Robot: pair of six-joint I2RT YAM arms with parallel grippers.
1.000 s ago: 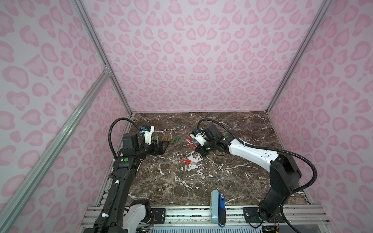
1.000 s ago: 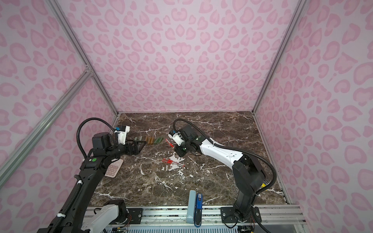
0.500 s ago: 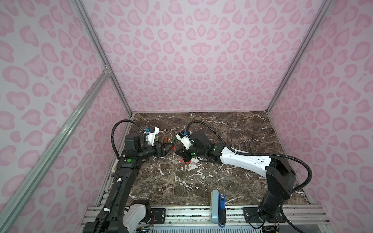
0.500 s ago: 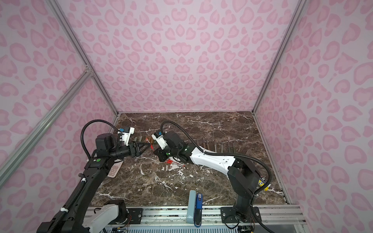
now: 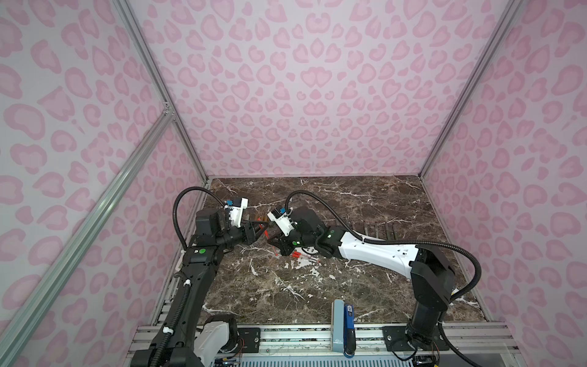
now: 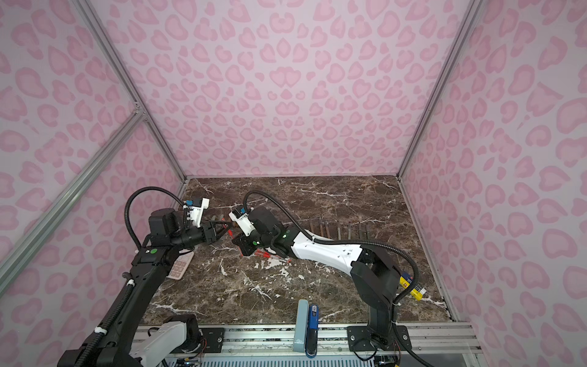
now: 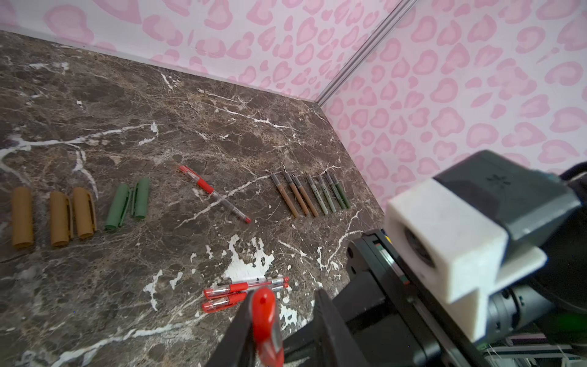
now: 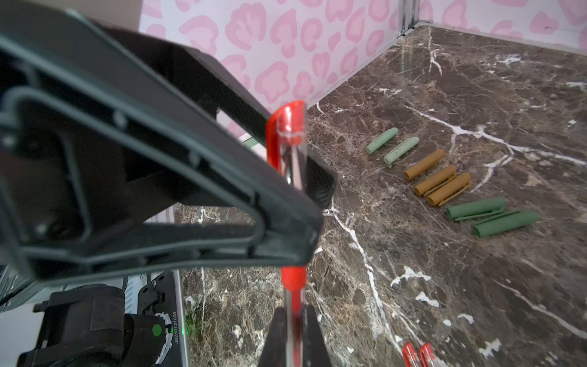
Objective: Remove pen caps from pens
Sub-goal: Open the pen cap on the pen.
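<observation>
Pink calculator (image 6: 180,269) is lying under the left arm, well behind the left gripper (image 5: 265,228).

Left gripper is pointing at the right one, jaws narrow around the red cap (image 7: 265,314) of the red pen (image 8: 293,286). One finger (image 7: 239,333) is touching the cap and a gap is showing at the other, so can't tell if it's clamping.

Loose caps are lying in a row on the marble table (image 5: 317,302), just beyond the left gripper's tip: two pale green caps (image 8: 381,141), three tan caps (image 8: 435,180), two dark green caps (image 8: 476,208).

Right gripper (image 8: 293,309) is pinching the same pen's clear barrel, closed tight on it. It's holding the pen off the table with the cap end toward the left gripper.

Two red pens (image 7: 244,286) are lying side by side near the right gripper, on the table below it. A single red pen (image 7: 214,193) is lying alone between the cap row and the uncapped pens (image 7: 311,197). Those are seven, three tan and four green, in a tight row well apart from both grippers.

Yellow-and-blue box (image 6: 413,287) is sitting by the right arm's base, well behind the right gripper. Contents aren't showing.
</observation>
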